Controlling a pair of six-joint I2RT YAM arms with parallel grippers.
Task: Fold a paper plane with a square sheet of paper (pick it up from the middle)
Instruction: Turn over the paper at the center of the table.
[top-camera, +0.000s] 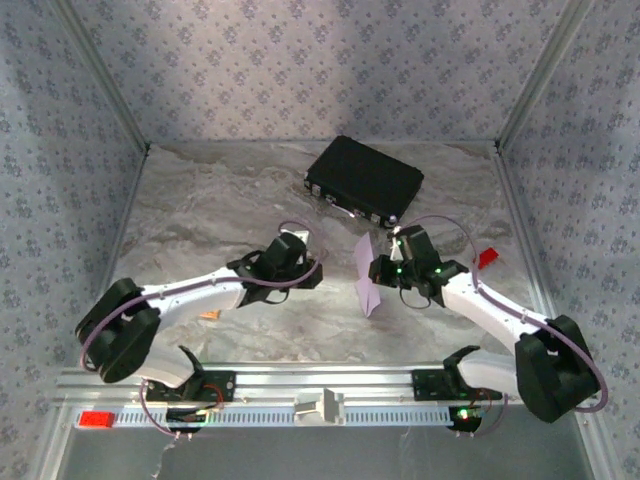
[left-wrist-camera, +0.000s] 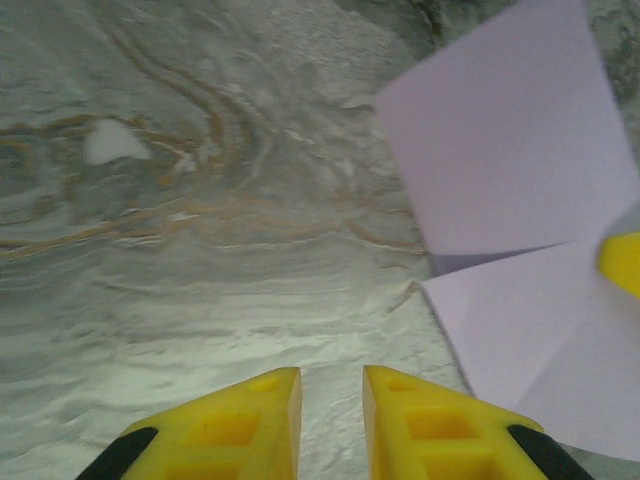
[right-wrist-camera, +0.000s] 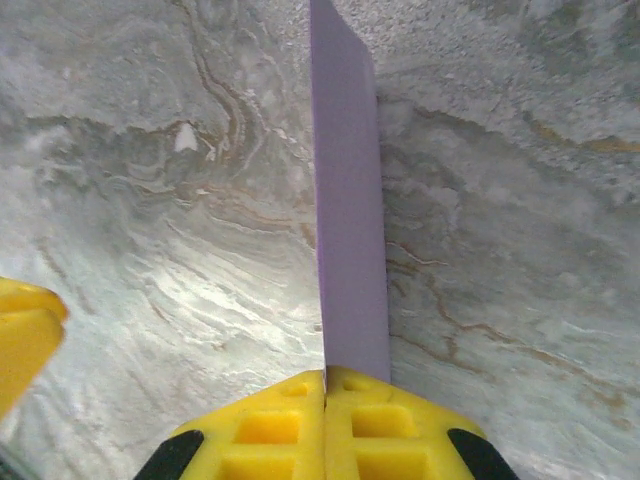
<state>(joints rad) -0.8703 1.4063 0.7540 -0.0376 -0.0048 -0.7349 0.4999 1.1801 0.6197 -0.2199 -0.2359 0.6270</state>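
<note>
With our right claw (right-wrist-camera: 326, 375) pinching the folded paper (right-wrist-camera: 348, 200) upright over the table (right-wrist-camera: 150, 200) between the arms, we should bring the slightly parted, empty left claw (left-wrist-camera: 332, 385) squarely onto its free flap, aligning edges before creasing.

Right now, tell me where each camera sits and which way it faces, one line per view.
Top external: above and behind the arm bases, looking down on table, black case, left arm, right arm.
Left wrist: low over the table, facing the lilac paper; left end effector slightly open, empty.
Right wrist: sights along the edge-on paper, pinched in the shut right end effector.
Shared: both wrist views show the paper and table.
</note>
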